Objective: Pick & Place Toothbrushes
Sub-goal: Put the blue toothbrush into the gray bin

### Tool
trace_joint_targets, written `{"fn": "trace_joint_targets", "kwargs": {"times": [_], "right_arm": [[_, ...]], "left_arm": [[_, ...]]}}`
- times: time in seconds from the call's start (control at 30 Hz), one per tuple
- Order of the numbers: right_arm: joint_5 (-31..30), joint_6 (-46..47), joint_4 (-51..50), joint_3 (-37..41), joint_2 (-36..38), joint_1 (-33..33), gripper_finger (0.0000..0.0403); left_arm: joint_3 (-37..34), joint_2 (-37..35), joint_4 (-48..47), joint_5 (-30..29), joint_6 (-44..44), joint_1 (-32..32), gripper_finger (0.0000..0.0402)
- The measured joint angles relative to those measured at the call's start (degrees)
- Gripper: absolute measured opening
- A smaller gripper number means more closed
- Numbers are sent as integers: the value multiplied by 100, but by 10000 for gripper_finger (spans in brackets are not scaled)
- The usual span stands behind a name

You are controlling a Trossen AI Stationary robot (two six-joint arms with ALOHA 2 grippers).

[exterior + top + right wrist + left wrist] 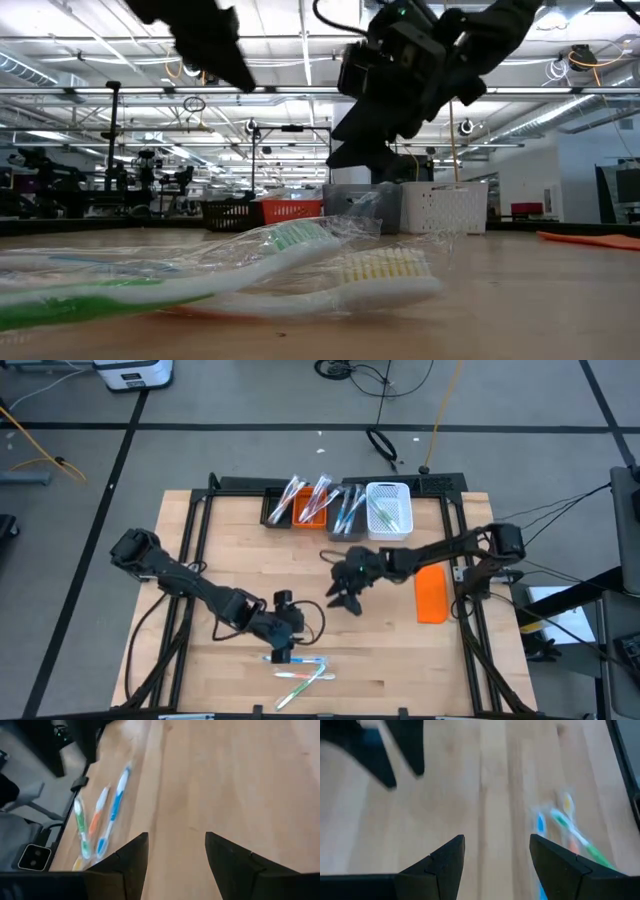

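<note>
Left gripper (281,648), fingers spread and empty, hovers right beside the toothbrushes (300,668) lying crosswise near the table's front edge, while the right gripper (346,598), also spread, hangs farther off.

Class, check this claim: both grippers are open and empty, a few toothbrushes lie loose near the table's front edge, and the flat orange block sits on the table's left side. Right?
One error: the high view shows the flat orange block on the table's right side, beside the right arm. The rest stands: left gripper and right gripper open, empty; loose toothbrushes near the front edge.

floor (250,400): grey, black tape lines | ceiling (300,30): strip lights, open trusses | room: racks (120,180) behind, cables (380,380) lay loose
</note>
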State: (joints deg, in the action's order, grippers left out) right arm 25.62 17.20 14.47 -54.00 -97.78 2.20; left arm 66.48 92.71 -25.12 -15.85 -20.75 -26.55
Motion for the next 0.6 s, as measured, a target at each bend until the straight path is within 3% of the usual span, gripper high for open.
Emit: {"fn": "trace_joint_targets", "kwargs": {"times": [0.23, 0.4, 0.6], "right_arm": [[-889, 96, 73, 0, 0, -729, 187], [-1336, 115, 187, 0, 0, -1071, 187], [-1530, 100, 418, 0, 0, -1321, 187]], "left_arm": [[0, 0, -634, 66, -855, -493, 223], [-132, 150, -466, 17, -1298, -835, 223], [-166, 578, -506, -324, -1711, -1060, 223]]}}
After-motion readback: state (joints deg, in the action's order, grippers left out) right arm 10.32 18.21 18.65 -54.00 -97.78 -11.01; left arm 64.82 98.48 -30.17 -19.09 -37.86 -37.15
